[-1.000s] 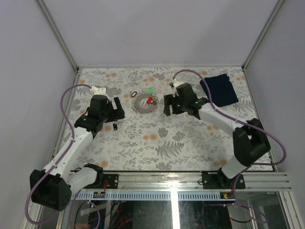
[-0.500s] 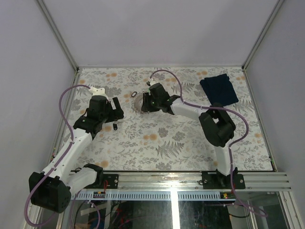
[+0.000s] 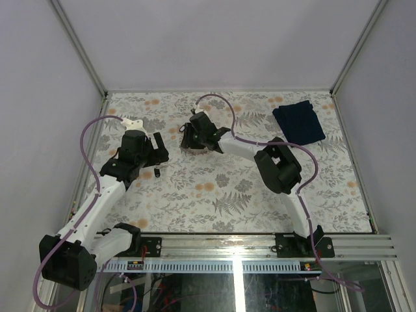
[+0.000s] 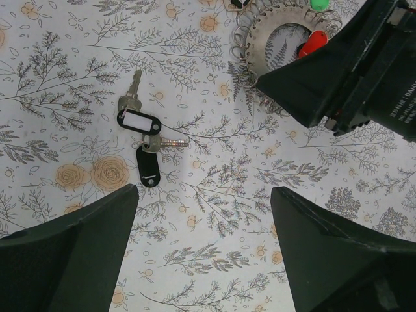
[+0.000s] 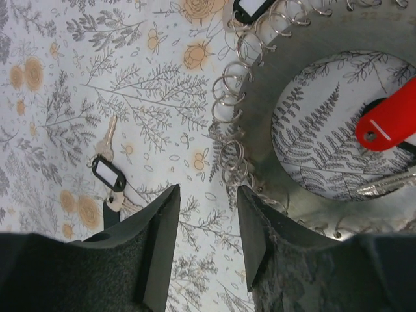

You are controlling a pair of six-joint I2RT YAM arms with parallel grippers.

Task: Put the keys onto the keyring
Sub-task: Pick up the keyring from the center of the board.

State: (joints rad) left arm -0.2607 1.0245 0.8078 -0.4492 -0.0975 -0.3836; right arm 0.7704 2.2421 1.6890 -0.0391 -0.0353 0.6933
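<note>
The keys lie on the flowered table: small metal keys with black tags, one tag with a white window. They also show in the top view and the right wrist view. The keyring is a silvery ring edged with many small wire loops, with a red tag inside it. In the left wrist view the keyring lies at the top with its red tag and green tag. My right gripper is open, low over the keyring's left edge. My left gripper is open and empty, well above the table.
A dark blue folded cloth lies at the back right. A small black tag lies just left of the keyring and shows at the top of the right wrist view. The right arm stretches across the table's middle.
My right arm has swung left from beside the cloth and now covers the keyring. My left arm has hardly moved. The keys lie where they were.
</note>
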